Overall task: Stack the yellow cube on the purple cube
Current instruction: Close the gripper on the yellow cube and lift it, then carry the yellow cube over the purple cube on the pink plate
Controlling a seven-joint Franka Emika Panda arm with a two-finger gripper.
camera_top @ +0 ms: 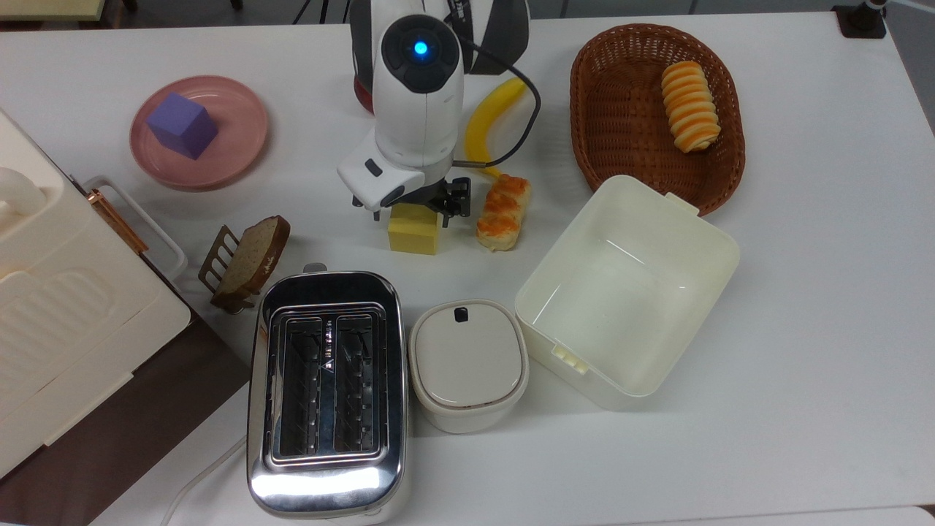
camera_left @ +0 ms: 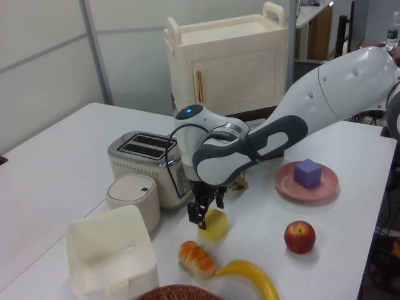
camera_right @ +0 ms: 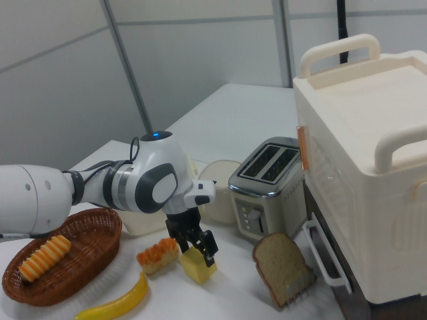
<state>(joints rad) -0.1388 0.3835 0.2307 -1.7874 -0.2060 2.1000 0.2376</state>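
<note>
Yellow cube (camera_top: pixel 414 231), top view: resting on the white table (camera_top: pixel 803 292), its upper part between the fingers of the gripper (camera_top: pixel 409 208), which are spread to either side of it; whether they press its faces cannot be told. Purple cube (camera_top: pixel 182 125): well apart from the gripper toward the top view's left, on a pink plate (camera_top: pixel 241 142). Bread roll (camera_top: pixel 502 210): just beside the gripper on the top view's right. Left view: gripper (camera_left: pixel 204 213) lowered over the yellow cube (camera_left: pixel 214 225), one dark finger (camera_left: pixel 194 215) against its near face; purple cube (camera_left: pixel 307 173) far off to the left view's right on the plate (camera_left: pixel 289 185). Right view: gripper (camera_right: pixel 195 245) straddling the top of the yellow cube (camera_right: pixel 198 266), jaws parted about it; toaster (camera_right: pixel 263 183) behind, to the right view's right.
</note>
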